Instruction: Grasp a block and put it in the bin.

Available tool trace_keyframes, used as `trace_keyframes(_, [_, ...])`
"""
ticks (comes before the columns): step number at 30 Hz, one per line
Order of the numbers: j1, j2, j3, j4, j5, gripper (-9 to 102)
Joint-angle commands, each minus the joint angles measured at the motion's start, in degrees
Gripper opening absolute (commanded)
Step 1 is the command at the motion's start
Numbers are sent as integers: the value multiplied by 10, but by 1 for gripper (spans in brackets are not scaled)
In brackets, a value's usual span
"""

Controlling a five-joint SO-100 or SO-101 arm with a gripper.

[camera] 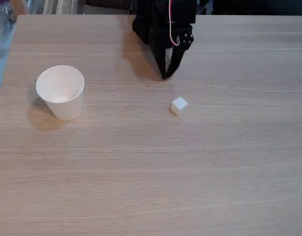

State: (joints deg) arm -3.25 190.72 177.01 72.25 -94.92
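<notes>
- In the fixed view the gripper [166, 73] hangs at the far edge of the table [151, 172], tips pointing down, fingers nearly together and holding nothing, the arm in motion.
- The block [179, 105] lies free on the wood, near the tips and slightly right.
- The bin [61, 92] stands upright, well apart to the left, mouth open to receive it.

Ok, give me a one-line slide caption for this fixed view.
SO-100 arm's black gripper moving above a wooden table, small white block just ahead, empty paper cup standing upright to the left.
</notes>
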Motion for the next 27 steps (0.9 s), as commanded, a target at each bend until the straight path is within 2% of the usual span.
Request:
trace_keyframes(1, [-19,-19,-27,-55,-9,1])
trace_keyframes(7, [-40,-85,-69,-144,-39,2])
trace_keyframes(15, [-54,-101,-77,-205,-105,3])
trace_keyframes(27, [-67,-125,-69,-237,-168,6])
